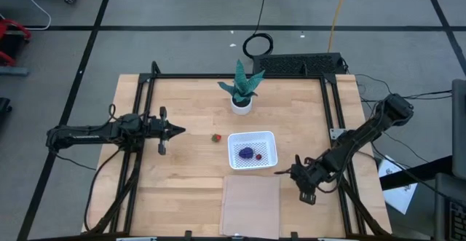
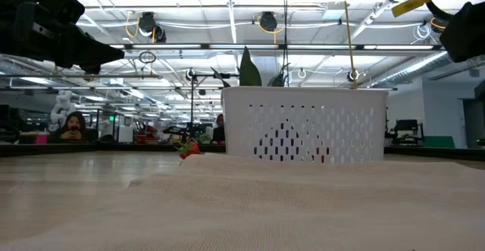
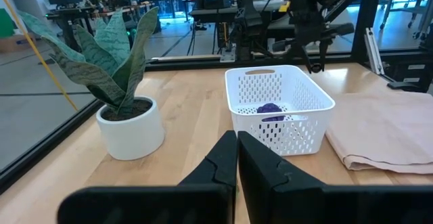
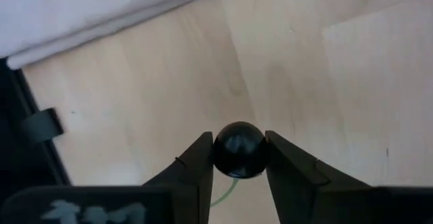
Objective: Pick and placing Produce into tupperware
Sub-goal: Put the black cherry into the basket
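The white tupperware (image 1: 271, 140) stands mid-table and holds a purple grape-like cluster (image 1: 247, 153) and a small dark red fruit (image 1: 258, 156). A red-and-green strawberry-like piece (image 1: 216, 137) lies on the wood left of it. My right gripper (image 1: 279, 172) hovers by the tupperware's near right corner, shut on a small blackish round fruit (image 4: 238, 149). My left gripper (image 1: 179, 130) stays shut at the left, pointing level toward the tupperware (image 3: 277, 109) and touching nothing. My right gripper pinches the blackish fruit's two opposite sides (image 4: 218, 151) between its two fingers (image 4: 200, 158). The fingers slant steeply down from the table's right side. The fruit is lifted clear of the wood, and a thin green stem (image 4: 223, 193) trails from it back between the fingers.
A green leafy plant in a white pot (image 1: 242, 101) stands behind the tupperware. A flat tan sheet (image 1: 251, 204) lies at the near edge, just in front of it. Black frame rails (image 1: 336, 117) run along the table's sides.
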{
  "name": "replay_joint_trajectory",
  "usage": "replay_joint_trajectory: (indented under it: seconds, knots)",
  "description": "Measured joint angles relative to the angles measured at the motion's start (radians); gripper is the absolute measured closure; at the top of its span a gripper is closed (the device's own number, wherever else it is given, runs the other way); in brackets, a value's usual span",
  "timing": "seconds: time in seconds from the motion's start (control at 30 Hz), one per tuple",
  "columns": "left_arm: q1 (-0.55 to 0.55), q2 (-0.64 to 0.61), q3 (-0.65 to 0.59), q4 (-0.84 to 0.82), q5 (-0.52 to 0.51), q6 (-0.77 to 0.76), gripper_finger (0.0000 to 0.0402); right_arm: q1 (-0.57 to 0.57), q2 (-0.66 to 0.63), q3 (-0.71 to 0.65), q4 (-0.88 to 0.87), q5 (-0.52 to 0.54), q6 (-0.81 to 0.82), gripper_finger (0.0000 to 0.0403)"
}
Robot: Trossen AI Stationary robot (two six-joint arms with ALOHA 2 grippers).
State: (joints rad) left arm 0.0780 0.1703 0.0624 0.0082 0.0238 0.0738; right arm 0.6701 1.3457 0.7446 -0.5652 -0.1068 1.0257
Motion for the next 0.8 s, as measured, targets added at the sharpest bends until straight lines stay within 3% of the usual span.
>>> replay_joint_trajectory:
  seconds: [0.8]
  knots:
    - [0.0,0.0,0.0,0.0,0.0,0.0,0.0385,-0.111,-0.002,0.331,-0.459,0.002,-0.231,0.0303]
